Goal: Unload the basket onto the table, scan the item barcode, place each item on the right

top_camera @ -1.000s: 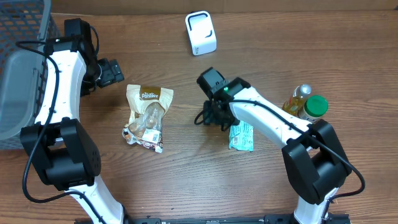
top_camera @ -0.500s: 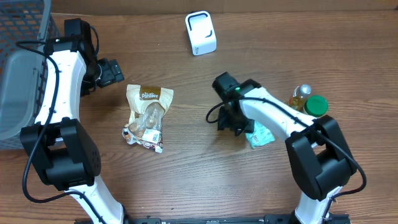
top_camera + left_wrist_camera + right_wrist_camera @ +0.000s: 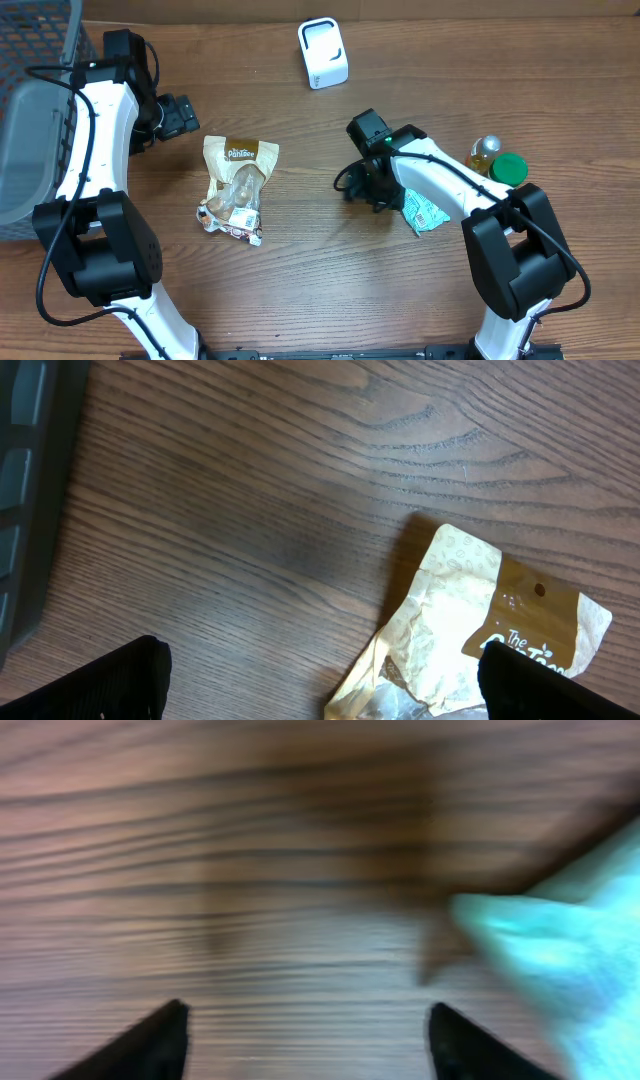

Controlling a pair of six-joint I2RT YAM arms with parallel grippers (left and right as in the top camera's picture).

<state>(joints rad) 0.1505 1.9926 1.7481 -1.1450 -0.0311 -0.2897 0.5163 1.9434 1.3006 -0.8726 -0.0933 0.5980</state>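
Right gripper (image 3: 372, 192) spread wider now, holding nothing; teal packet (image 3: 425, 212) just let go, turned and lying beside it. Probably needs regrasping before reaching the scanner (image 3: 323, 53).

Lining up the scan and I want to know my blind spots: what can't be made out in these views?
Teal packet: the right wrist view is motion-blurred, so no print or barcode reads; overhead, the right arm covers part of it and the print is too small.
Brown snack bag: cut off by the bottom edge of the left wrist view; overhead, no barcode is readable.
Bottles: labels too small overhead.
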